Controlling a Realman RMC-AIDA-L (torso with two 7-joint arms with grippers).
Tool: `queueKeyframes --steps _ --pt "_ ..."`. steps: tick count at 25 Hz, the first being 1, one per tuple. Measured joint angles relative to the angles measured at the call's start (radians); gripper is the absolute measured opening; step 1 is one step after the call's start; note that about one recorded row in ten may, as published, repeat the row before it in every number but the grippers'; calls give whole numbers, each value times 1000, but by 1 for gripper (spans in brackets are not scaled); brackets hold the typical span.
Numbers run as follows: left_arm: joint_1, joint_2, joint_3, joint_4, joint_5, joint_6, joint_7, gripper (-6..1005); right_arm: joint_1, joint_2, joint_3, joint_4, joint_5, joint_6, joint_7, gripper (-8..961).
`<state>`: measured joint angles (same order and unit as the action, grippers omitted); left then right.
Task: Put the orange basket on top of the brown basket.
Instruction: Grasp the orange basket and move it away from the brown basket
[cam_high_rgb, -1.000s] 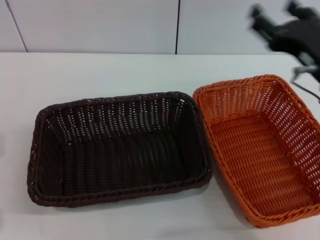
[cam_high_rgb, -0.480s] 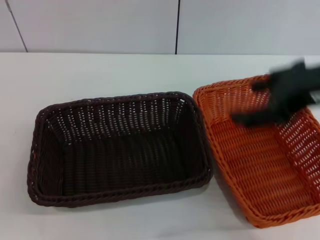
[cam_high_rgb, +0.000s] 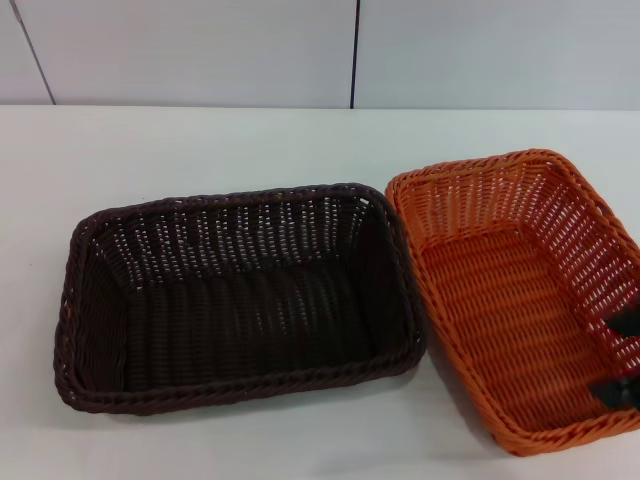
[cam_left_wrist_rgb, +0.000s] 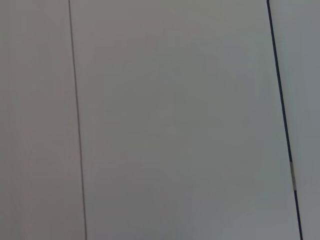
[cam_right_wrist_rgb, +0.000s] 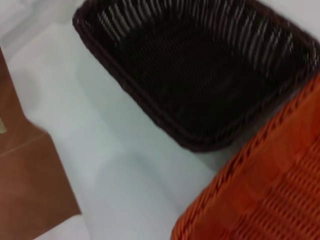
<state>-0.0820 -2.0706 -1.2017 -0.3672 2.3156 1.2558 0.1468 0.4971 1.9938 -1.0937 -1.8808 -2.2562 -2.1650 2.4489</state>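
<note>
**Right gripper low at the orange basket's near right side, grasp not yet made**

The right gripper (cam_high_rgb: 622, 360) shows in the head view only as dark parts at the picture's right edge, over the near right wall of the orange basket (cam_high_rgb: 515, 300). Its fingers are spread, and nothing shows that it holds the basket yet.

The orange basket lies directly under and beside this gripper, flat on the white table (cam_high_rgb: 200, 150). Farther off toward the robot's left lies the brown basket (cam_high_rgb: 235, 295), also flat on the table; the two rims look to touch, or nearly so, along their neighbouring sides. The right wrist view looks across the orange basket's braided rim (cam_right_wrist_rgb: 260, 200) to the brown basket (cam_right_wrist_rgb: 200, 75) beyond it.

The step in hand appears to be the reach for the orange basket. The next move likely calls for a firm pinch on the near right wall or rim, then a lift high enough to clear the brown basket's rim before carrying it leftward.

The left gripper is out of sight; its wrist camera faces only a plain wall (cam_left_wrist_rgb: 175, 120).
</note>
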Motion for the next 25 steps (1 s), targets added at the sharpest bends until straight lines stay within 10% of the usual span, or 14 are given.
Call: queueKeyframes --steps 8,16,25 --pt "-15 0 1 4 0 -26 -1 640 -5 8 -71 64 -67 -9 -32 726" --pt "-14 0 -2 5 -4 -33 -1 639 17 75 -94 137 -262 -5 -122 705" --pt "-13 3 -1 14 -9 -43 -1 639 27 79 -167 275 -356 95 -127 681"
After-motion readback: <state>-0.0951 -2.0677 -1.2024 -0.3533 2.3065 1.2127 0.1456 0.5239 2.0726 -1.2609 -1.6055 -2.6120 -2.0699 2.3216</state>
